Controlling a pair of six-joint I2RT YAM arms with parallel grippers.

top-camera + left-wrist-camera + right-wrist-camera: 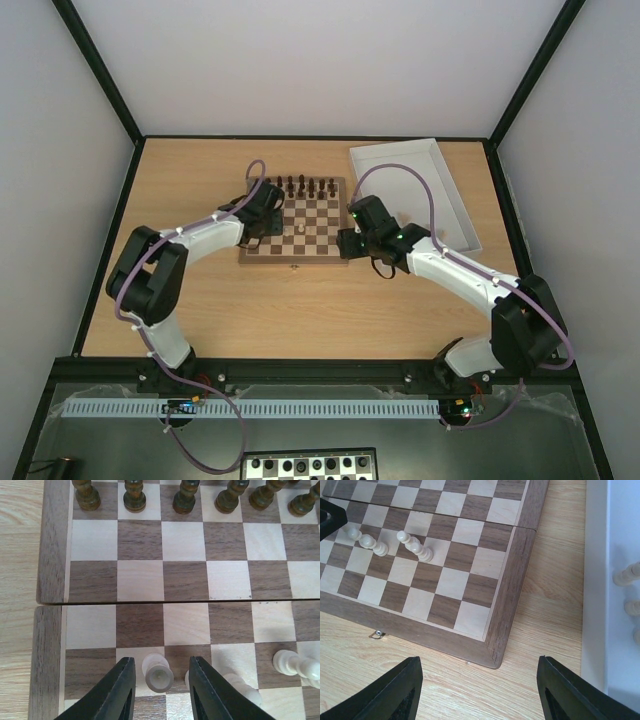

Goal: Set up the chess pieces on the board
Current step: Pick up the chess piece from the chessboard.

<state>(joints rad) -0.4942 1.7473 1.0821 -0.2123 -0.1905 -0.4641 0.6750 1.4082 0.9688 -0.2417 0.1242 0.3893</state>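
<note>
Your left tool is released, its fingers either side of a pale rook in the 6 o'clock half of the board, ready to pinch, while your right tool gapes empty over the surface, the tray at its 3 o'clock.

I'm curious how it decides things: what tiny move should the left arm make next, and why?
Probably close the left gripper. Its open fingers straddle a pale chess piece on the board, one on each side and apparently not touching it, so a gentle squeeze looks like the likely next step.
</note>
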